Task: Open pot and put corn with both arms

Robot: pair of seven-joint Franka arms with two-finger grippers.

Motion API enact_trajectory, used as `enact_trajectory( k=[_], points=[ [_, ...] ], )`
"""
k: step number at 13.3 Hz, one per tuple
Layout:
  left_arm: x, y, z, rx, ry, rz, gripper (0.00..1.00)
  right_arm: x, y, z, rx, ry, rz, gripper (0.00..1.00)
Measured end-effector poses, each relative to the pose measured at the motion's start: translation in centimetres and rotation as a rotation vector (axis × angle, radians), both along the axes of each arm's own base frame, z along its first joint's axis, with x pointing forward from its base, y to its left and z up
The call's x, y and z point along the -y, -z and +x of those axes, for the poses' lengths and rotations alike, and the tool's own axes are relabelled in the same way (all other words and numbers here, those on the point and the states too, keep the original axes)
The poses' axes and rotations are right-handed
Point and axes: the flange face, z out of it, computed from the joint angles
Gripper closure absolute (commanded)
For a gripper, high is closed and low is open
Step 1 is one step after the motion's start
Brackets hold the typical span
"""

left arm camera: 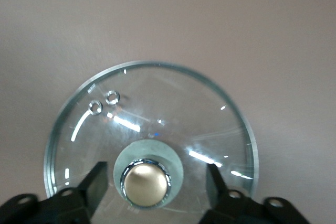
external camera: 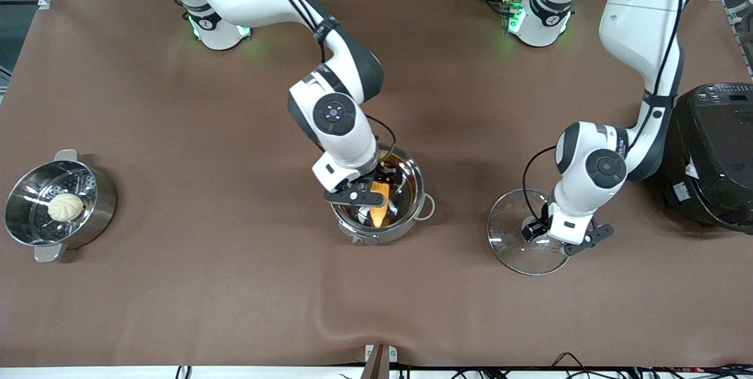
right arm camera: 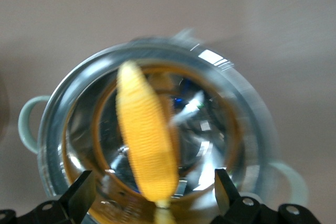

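The shiny pot (external camera: 413,214) stands uncovered mid-table. The yellow corn (external camera: 380,207) leans inside it, pale stub end up. My right gripper (external camera: 366,195) is just above the pot, open, its fingers wide of the corn. In the right wrist view the corn (right arm camera: 144,135) shows blurred inside the pot (right arm camera: 55,129), between the right gripper's (right arm camera: 155,199) spread fingers. The glass lid (external camera: 510,248) lies flat on the table toward the left arm's end. My left gripper (external camera: 550,232) is over it. In the left wrist view the left gripper (left arm camera: 156,184) is open, with a gap on each side of the lid's (left arm camera: 173,103) copper knob (left arm camera: 146,183).
A steel pot with tab handles (external camera: 100,202) holds a white bun (external camera: 65,207) at the right arm's end of the table. A big black cooker (external camera: 715,155) stands at the left arm's end, close to the left arm's elbow. The brown cloth wrinkles (external camera: 347,308) near the front edge.
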Motion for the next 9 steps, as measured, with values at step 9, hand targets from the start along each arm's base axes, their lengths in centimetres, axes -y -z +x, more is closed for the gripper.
enact_trajectory(
  k=[9],
  points=[
    [-4.0, -24.9, -6.9, -0.087, 0.247, 0.085, 0.0, 31.5, -20.4, 0.2, -0.049, -0.049, -0.131, 0.0]
  ],
)
